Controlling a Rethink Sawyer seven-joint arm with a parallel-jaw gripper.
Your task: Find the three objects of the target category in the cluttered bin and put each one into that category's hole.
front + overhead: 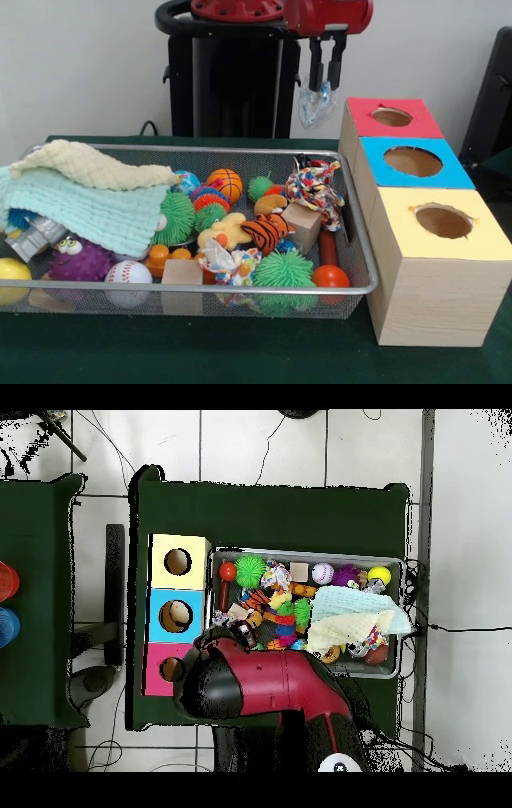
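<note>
The cluttered bin (240,289) is a silver wire mesh basket on the green table, full of toys; it also shows in the overhead view (303,553). Three wooden boxes stand in a row right of it, each with a round hole: a red-topped box (392,118), a blue-topped box (412,162) and a yellow-topped box (442,220). My gripper (324,86) hangs high above the gap between the bin's far right corner and the red box. It is shut on a clear crinkled plastic piece (315,106) that dangles below it. In the overhead view my arm (270,684) hides the gripper.
Pale yellow (88,164) and mint (96,206) knitted cloths cover the bin's left part. Among the toys are a basketball (225,184), a tiger (264,232), a green spiky ball (284,270), a baseball (128,272), a rope toy (314,188) and a wooden block (302,224).
</note>
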